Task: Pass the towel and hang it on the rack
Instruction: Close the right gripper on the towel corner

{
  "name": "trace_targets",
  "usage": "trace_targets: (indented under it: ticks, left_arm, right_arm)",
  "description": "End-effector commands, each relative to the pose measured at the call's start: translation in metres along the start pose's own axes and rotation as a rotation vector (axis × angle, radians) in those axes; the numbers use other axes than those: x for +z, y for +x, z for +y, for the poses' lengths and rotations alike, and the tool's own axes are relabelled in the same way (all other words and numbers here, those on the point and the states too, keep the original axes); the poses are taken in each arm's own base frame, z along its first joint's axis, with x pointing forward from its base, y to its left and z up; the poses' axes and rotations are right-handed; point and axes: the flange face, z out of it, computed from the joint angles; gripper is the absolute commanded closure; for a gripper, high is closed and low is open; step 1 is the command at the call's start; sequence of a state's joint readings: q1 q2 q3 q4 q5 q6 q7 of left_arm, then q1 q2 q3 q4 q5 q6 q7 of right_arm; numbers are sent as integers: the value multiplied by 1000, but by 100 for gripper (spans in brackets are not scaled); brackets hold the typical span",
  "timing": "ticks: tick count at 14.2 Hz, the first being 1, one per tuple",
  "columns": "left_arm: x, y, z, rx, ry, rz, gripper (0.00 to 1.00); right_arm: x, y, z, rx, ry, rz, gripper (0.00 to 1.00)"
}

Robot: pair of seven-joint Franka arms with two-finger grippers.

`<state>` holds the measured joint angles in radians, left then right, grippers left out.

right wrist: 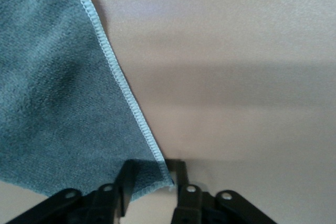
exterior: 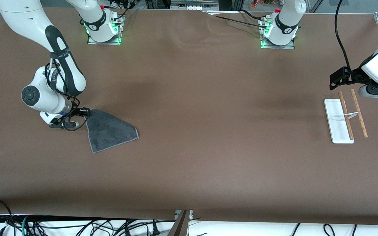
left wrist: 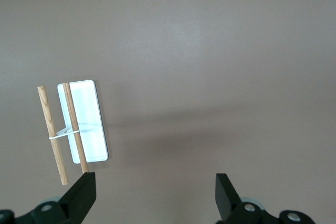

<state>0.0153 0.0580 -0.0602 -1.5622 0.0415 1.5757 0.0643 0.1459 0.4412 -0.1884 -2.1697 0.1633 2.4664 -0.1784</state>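
We look down on a brown table (exterior: 189,131) from the camera facing the two arms. Nearest that camera lies the towel (exterior: 110,131), a dark grey fuzzy cloth with a pale stitched edge, spread flat toward the right arm's end of the table. At the towel's corner farthest from the camera sits the right gripper (exterior: 85,113), low at the table. In the right wrist view its two black fingers (right wrist: 126,182) stand on either side of that corner, the gap narrow and the stitched hem (right wrist: 121,77) running down between them. We judge they are pinching the corner or just closing on it; the cloth does not yet look lifted.

Toward the left arm's end of the table stands the rack (exterior: 338,121), a flat white base with two thin brown rods (exterior: 359,113) tied by a thin white crosspiece. The left gripper (exterior: 336,78) waits in the air beside the rack, fingers (left wrist: 81,195) spread wide with nothing between them.

To do this step well, we think the right gripper should bite deep enough to catch hem and cloth together, then lift straight up so the towel hangs free before it is carried toward the middle for the hand-over
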Motion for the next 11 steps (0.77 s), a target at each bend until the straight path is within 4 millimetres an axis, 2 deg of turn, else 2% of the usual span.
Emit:
trace_targets:
  ticks: [1, 3, 5, 9, 11]
  left_arm:
    - [-7, -3, 0, -7, -8, -1, 0]
    - [-7, -3, 1, -5, -8, -1, 0]
    - [-7, -4, -1, -9, -8, -4, 0]
    - [-7, -4, -1, -9, -8, -6, 0]
    - [-7, -4, -1, -9, -8, -6, 0]
  right_arm:
    - [-2, 1, 2, -9, 20, 17, 76]
    - [-2, 1, 2, -8, 21, 17, 84]
    - [-2, 2, 2, 4, 31, 21, 100]
    - [-7, 3, 2, 8, 35, 26, 100]
    - [-34, 10, -2, 3, 48, 39, 100]
